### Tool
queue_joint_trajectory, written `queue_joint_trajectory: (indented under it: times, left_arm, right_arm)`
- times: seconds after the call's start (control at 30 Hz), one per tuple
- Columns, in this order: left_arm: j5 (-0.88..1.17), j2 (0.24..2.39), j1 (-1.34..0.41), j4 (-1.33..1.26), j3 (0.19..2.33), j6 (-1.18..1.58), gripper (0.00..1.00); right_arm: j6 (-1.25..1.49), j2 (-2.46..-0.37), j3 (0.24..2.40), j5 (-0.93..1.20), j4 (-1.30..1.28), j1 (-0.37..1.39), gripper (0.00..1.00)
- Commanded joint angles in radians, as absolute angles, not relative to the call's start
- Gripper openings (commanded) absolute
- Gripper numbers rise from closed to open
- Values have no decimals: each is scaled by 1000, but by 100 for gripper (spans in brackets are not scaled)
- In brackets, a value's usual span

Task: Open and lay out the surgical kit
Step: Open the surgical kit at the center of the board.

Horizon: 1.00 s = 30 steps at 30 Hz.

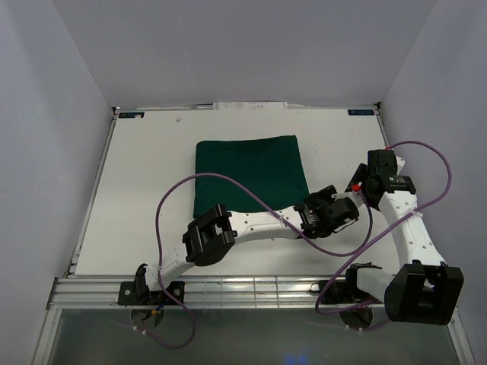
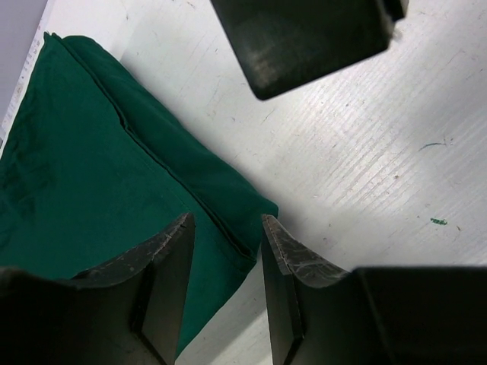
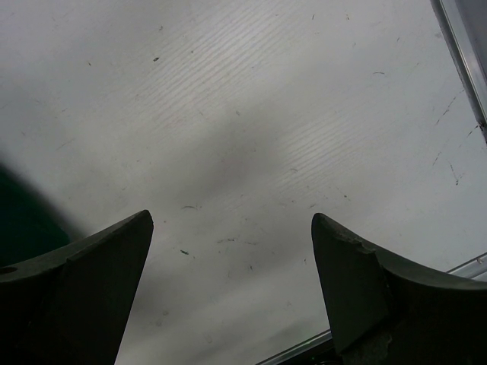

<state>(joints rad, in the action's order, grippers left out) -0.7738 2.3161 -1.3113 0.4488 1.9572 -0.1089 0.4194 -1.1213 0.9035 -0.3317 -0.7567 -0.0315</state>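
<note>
The surgical kit is a folded dark green cloth wrap [image 1: 247,175] lying flat on the white table; tray, scissors, tweezers and packets are hidden. My left gripper [image 1: 316,204] is open at the wrap's near right corner. In the left wrist view the cloth [image 2: 99,167] fills the left side, and its corner lies between the two spread fingers [image 2: 163,262] of the left gripper [image 2: 226,228], not pinched. My right gripper [image 1: 359,188] is open and empty just right of the wrap. In the right wrist view it [image 3: 232,220] hangs over bare table, with a sliver of green cloth [image 3: 19,220] at the left.
White walls enclose the table [image 1: 144,198] on three sides. A metal rail [image 1: 251,287] runs along the near edge. Purple cables [image 1: 426,152] loop over both arms. The right arm's dark wrist body [image 2: 304,38] shows at the top of the left wrist view.
</note>
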Motion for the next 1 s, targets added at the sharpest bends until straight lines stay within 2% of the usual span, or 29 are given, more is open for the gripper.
queue_joint_trajectory:
  times: [0.0, 0.33, 0.67, 0.77, 0.83, 0.97]
  left_arm:
    - [-818, 2293, -1301, 506, 1967, -104, 50]
    - [-818, 2295, -1299, 551, 1954, -69, 52]
    - [-815, 2290, -1296, 563, 1953, -51, 47]
    - [-811, 2290, -1295, 565, 1968, -52, 38]
    - [-810, 2289, -1295, 564, 1976, -57, 26]
    - [-813, 2289, -1292, 563, 1999, -61, 12]
  right_arm:
    - [423, -1126, 945, -334, -753, -31, 90]
    - [423, -1124, 943, -334, -752, -31, 90]
    - [426, -1123, 942, -331, -752, -31, 90]
    - [426, -1123, 940, -330, -752, -31, 90]
    - [426, -1121, 940, -331, -750, -31, 90]
    - [426, -1120, 940, -330, -752, -31, 90]
